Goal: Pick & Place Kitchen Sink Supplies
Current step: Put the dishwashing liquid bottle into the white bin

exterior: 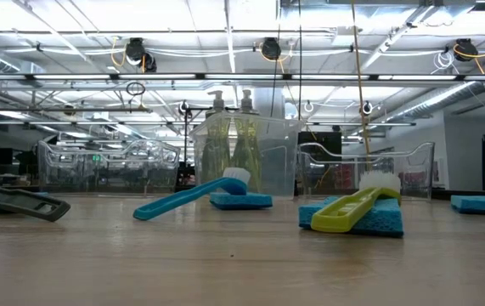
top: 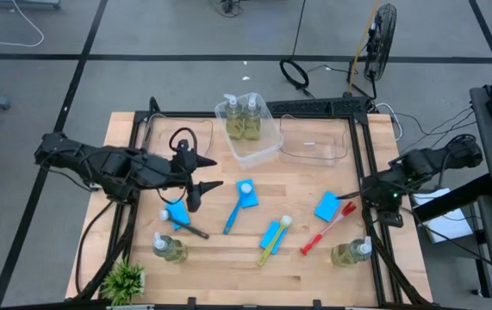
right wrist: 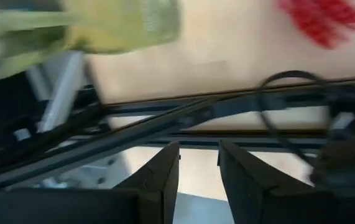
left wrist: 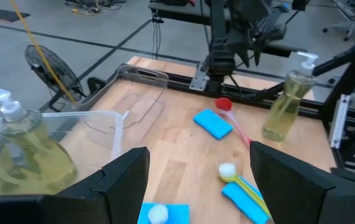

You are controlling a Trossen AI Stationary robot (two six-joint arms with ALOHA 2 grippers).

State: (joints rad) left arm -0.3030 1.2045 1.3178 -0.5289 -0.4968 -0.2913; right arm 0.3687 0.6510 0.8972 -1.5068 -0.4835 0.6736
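My left gripper (top: 211,173) (left wrist: 196,186) hovers open above the table's left half, with nothing between its fingers. My right gripper (top: 373,200) (right wrist: 200,177) is over the table's right edge rail, its fingers a narrow gap apart and holding nothing. Two soap bottles (top: 241,120) stand in a clear bin (top: 258,148). Two more bottles (top: 170,248) (top: 351,251) stand on the table. A brush rests its head on each blue sponge but one: blue brush (top: 233,215), black brush (top: 191,229), yellow-green brush (exterior: 348,210). The red brush (top: 323,232) lies beside the last.
A second clear bin (top: 314,138) stands at the far right with nothing showing in it. A small green plant (top: 125,280) stands at the near left corner. Black frame rails (top: 359,155) run along the table's right side. Bare wood (top: 228,254) shows near the front edge.
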